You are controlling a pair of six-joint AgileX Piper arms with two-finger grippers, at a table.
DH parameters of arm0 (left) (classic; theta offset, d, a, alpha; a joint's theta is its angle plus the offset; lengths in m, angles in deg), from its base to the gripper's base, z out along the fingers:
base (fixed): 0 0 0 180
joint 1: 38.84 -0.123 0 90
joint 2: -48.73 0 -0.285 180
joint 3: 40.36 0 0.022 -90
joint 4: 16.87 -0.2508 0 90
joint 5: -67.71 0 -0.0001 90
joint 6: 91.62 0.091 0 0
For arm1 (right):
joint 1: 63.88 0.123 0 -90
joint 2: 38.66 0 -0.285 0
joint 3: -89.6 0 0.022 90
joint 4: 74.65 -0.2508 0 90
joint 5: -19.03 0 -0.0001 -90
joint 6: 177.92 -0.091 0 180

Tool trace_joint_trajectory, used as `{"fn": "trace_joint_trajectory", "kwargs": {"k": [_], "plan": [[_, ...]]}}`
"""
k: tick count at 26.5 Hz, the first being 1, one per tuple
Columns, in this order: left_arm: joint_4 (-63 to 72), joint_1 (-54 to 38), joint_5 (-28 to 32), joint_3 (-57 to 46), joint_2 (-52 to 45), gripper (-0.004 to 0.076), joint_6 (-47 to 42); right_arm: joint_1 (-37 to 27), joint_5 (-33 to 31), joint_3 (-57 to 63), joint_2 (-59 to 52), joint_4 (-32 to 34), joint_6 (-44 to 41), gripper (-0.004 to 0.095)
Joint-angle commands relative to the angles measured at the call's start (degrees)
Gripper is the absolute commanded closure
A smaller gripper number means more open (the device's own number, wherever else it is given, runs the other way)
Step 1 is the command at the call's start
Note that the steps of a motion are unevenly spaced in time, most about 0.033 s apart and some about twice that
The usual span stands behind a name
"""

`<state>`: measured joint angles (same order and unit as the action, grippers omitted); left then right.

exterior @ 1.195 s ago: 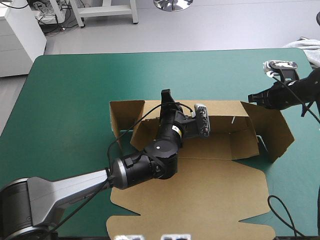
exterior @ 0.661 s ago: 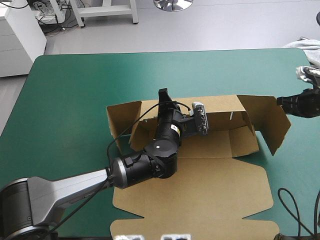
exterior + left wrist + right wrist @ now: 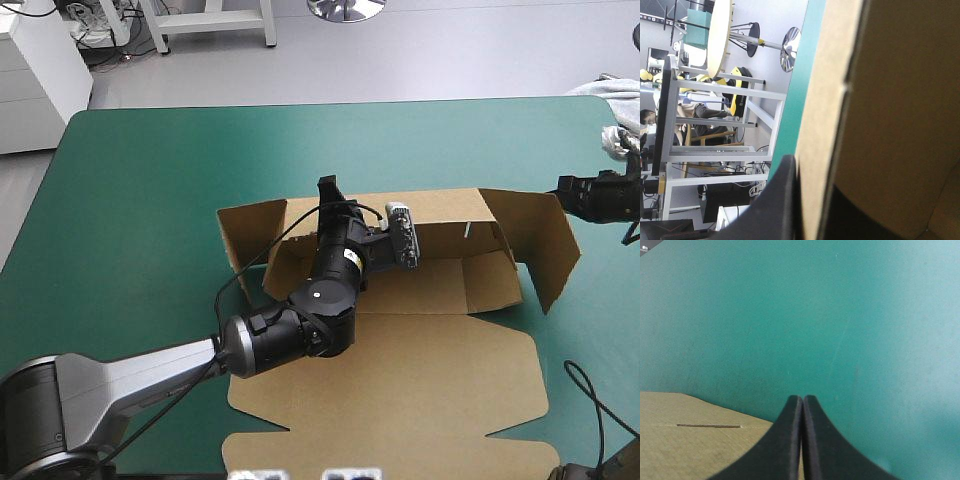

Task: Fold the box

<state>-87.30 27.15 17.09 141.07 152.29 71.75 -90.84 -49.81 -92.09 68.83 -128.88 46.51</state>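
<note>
The brown box [image 3: 400, 350] lies mid-table as a half-raised sheet. Its back wall [image 3: 440, 215] and right flap [image 3: 545, 245] stand up, and the lid panel lies flat toward the near edge. My left gripper [image 3: 328, 192] is shut on the top edge of the back wall. In the left wrist view the board [image 3: 880, 110] runs between its black fingers [image 3: 782, 200]. My right gripper [image 3: 562, 194] is at the right flap's far upper corner. In the right wrist view its fingers [image 3: 790, 430] meet in a point [image 3: 802, 401], with board [image 3: 695, 450] beneath and to one side.
The box's left flap [image 3: 245, 230] stands at an angle beside the left arm. A pale cloth [image 3: 618, 92] lies at the table's far right corner. Bare teal-green cover [image 3: 150, 180] surrounds the box on the left and far sides.
My right gripper moved right, from the back wall's right end out to the flap's far corner. The right flap swung outward and stands more upright. The left gripper kept its hold.
</note>
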Motion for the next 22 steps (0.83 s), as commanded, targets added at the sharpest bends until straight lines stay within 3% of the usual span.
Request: {"fn": "trace_joint_trajectory", "kwargs": {"k": [1, 14, 22], "plan": [[-3.6, 0.3, 1.5, 1.9, -2.9, 0.0734, -2.9, -0.1, -3.2, -1.0, -2.5, -2.6, 1.1, 0.0927], [-5.5, 0.3, 2.9, 1.9, -2.8, 0.0734, -6.1, 0.5, -3.2, 12.1, -9.4, -4.1, 7.9, 0.0927], [-4.1, 0.3, 2.0, 1.9, -0.7, 0.0734, -1.3, 0.5, -3.2, 20.7, -16.3, -9.3, 13.5, 0.0927]]}}
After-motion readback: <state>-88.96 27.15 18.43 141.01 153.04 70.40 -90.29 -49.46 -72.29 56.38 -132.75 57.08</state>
